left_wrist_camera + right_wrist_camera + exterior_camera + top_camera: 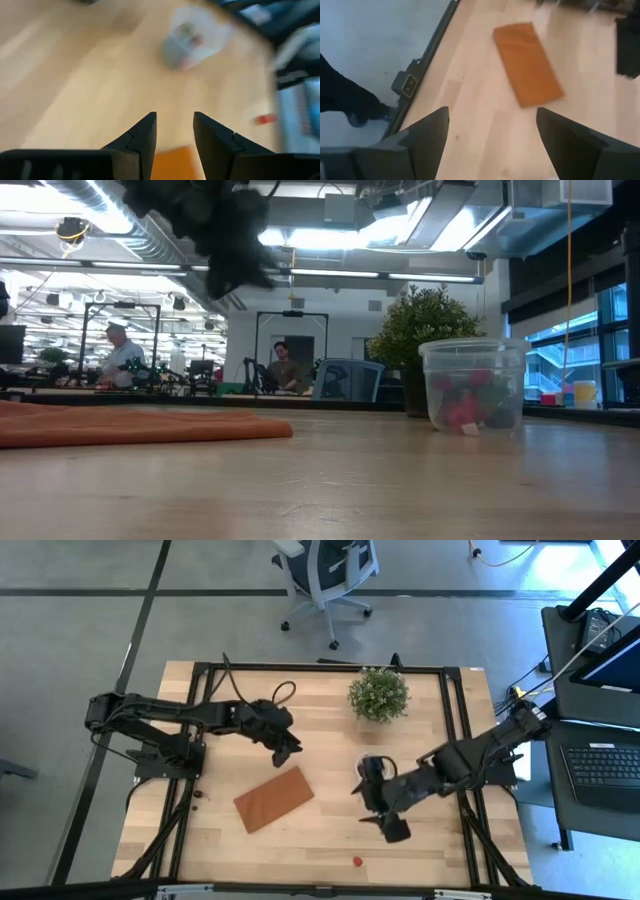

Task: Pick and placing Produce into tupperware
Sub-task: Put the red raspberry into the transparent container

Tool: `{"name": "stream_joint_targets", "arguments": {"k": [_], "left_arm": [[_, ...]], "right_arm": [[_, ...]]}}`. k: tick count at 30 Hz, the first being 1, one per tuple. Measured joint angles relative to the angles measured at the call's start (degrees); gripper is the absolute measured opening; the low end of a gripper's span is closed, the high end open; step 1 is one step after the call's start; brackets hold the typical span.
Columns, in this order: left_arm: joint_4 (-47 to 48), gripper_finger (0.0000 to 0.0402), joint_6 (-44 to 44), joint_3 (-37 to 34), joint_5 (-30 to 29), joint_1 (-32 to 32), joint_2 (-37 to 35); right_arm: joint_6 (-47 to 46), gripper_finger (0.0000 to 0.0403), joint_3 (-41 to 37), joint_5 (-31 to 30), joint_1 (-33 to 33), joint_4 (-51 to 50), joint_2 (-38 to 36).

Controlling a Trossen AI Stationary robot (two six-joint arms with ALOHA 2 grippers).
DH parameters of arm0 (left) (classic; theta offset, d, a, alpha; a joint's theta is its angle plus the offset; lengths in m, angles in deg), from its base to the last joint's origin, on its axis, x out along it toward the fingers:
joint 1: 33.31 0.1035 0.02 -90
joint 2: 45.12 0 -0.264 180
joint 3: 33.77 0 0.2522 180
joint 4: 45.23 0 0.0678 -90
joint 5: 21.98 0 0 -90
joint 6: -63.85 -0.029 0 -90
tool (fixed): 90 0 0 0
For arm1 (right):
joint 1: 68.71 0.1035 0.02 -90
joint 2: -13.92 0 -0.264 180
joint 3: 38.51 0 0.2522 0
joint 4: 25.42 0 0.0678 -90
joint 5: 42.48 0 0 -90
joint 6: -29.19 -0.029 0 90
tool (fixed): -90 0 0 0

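The tupperware (473, 385), a small clear round cup, stands upright on the table right of centre, with red produce (462, 408) inside. In the high view the right arm partly covers the cup (364, 766). One red piece (357, 862) lies on the table near the front edge. Small dark pieces (197, 802) lie at the left. My right gripper (393, 828) hangs open, nearer the front edge than the cup, with nothing between its fingers (427, 132). My left gripper (287, 747) is open and empty above the table's middle left, looking toward the cup (192, 37).
A folded brown cloth (273, 798) lies on the table between the two grippers. A green potted plant (378, 695) stands at the far side, behind the cup. A black frame (190, 740) runs round the tabletop. Bare wood lies along the front edge.
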Motion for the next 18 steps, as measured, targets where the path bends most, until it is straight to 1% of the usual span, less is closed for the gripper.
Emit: {"name": "stream_joint_targets", "arguments": {"k": [3, 6, 10, 13, 18], "left_arm": [[6.7, 0.0121, -0.5, 0.0, -7.1, -1.6, 0.0], [8.9, 0.0121, 1.2, 0.0, -11.0, -3.4, 0.0], [8.4, 0.0121, 4.0, 0.0, -13.7, -5.7, 0.0], [8.5, 0.0121, 4.8, 0.0, -15.5, -7.1, 0.0], [8.5, 0.0121, 6.3, 0.0, -16.8, -9.1, 0.0]], "right_arm": [[-3.8, 0.0300, -0.2, -0.2, 2.0, -0.1, 2.7], [-8.4, 0.0300, -0.2, -0.3, 4.1, 0.1, 7.1], [-10.8, 0.0300, -0.3, -2.2, 6.7, 0.2, 13.7], [-11.9, 0.0300, -0.3, -2.2, 8.4, 0.9, 18.8], [-12.7, 0.0300, -0.3, -2.2, 11.0, 3.6, 24.5]]}}
